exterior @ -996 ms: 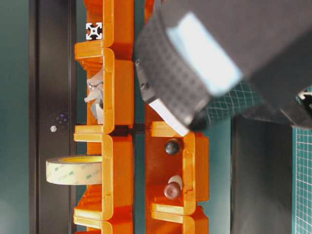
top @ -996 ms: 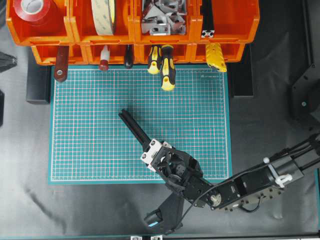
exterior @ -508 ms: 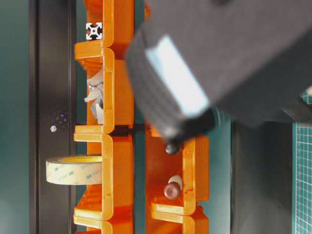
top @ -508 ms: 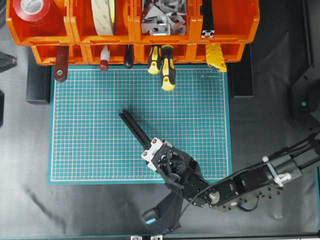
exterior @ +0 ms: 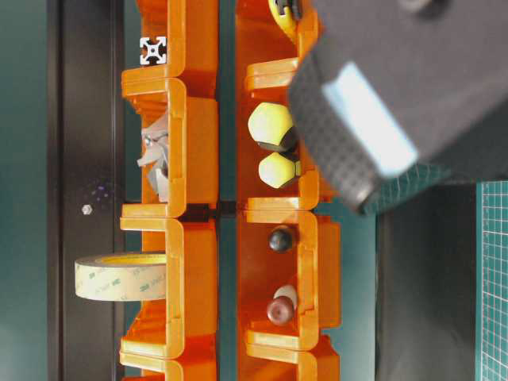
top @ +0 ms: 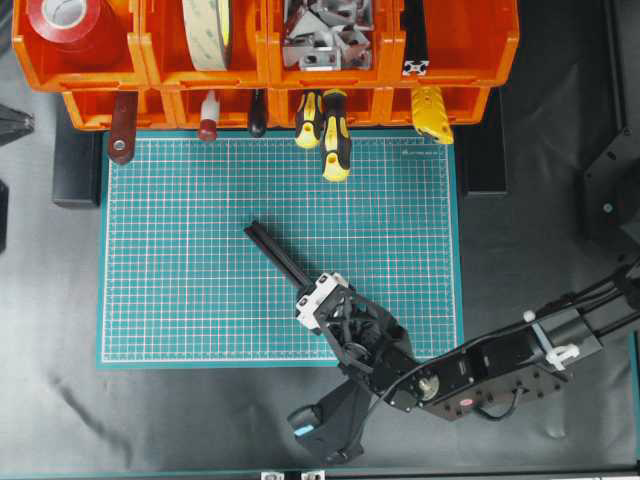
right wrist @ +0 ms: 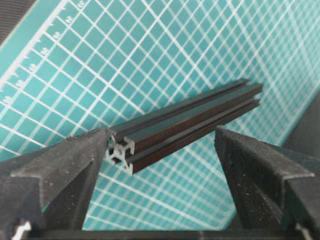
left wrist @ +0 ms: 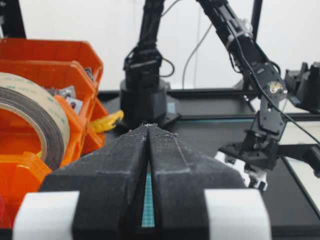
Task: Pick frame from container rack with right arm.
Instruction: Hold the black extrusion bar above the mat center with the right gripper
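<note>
**Frame released onto the mat**

Your right gripper (right wrist: 165, 165) now stands spread wide; a second ago it was pinching the frame (right wrist: 190, 122). The bar lies flat on the green cutting mat (top: 180, 250), near its middle, well clear of the container rack (top: 450, 45). One silvery end sits between the jaws, touching the left finger. By my reading the pick is finished. Your left gripper (left wrist: 149, 131) is pressed together, idle beside the rack.

Dark table (top: 520, 230): green cutting mat (top: 180, 280) flat, orange container rack (top: 150, 70) at far edge.
</note>
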Robot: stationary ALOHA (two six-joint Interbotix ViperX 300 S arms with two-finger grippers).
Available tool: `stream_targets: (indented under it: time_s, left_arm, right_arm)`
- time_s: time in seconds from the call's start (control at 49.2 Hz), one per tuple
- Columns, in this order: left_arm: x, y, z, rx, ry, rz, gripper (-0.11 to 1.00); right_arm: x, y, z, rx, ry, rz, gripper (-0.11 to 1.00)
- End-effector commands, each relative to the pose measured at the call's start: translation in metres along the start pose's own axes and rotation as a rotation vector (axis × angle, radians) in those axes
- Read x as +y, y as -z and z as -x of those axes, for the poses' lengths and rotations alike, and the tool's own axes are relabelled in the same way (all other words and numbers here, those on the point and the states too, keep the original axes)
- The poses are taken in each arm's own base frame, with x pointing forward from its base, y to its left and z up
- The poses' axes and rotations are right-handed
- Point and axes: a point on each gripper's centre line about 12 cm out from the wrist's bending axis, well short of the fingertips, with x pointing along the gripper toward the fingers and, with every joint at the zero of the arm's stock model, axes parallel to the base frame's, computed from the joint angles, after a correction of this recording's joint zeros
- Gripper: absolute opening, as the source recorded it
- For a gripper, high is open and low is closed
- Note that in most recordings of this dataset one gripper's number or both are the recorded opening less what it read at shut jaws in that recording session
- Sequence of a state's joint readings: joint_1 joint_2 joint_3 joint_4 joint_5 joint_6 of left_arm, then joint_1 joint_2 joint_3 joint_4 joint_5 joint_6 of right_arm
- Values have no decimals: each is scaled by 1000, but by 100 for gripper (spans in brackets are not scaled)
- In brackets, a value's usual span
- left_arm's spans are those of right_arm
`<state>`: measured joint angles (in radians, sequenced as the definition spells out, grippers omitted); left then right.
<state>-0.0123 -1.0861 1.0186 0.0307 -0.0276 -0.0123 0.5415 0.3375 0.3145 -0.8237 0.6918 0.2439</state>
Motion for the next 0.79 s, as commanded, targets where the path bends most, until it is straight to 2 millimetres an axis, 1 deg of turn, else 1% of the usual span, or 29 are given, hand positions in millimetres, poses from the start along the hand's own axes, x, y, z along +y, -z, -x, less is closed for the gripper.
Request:
stream_targets:
  time_s: [0.0,0.203,0.366,0.508,0.61,0.773]
  left_arm:
    - [0,-8,-2,-17,1,-3,0]
    - [0,-8,-2,-17,1,-3,0]
    - [0,-9,-1,-20,1,-1,0]
    - [-1,-9,-1,-23,6,-1,0]
    - [-1,-11,0,-28,7,-1,0]
    - [-1,-11,0,-29,7,-1,0]
  right_arm:
    - [-8,-8,12,-45,-6,-72,82]
    - [-16,-5,16,-48,-16,-218,83]
    - [-30,0,26,-69,-20,-392,83]
    - [-49,2,47,-117,-10,-534,83]
    - [-64,6,69,-168,-5,-630,83]
    - [-82,17,101,-240,-4,-762,83]
